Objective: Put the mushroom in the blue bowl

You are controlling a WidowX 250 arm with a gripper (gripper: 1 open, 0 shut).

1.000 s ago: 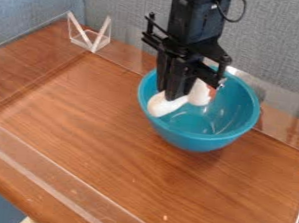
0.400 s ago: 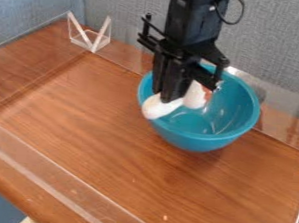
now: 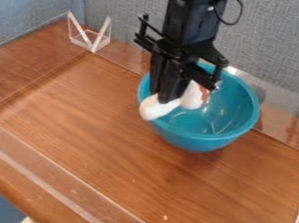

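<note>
The teal-blue bowl (image 3: 215,126) sits on the wooden table at the right of centre. My black gripper (image 3: 177,94) hangs over the bowl's left rim, shut on the mushroom (image 3: 164,105). The mushroom's cream-white stem pokes out below the fingers toward the left rim, and a bit of reddish cap (image 3: 210,91) shows beside the fingers. The mushroom hangs just above the bowl's inside, and whether it touches the rim cannot be told.
A clear acrylic wall (image 3: 15,142) rings the wooden table (image 3: 96,128). A small clear triangular stand (image 3: 88,33) sits at the back left corner. Grey fabric backdrop behind.
The gripper has shifted a little left with the mushroom, which now sits nearer the bowl's left rim.
</note>
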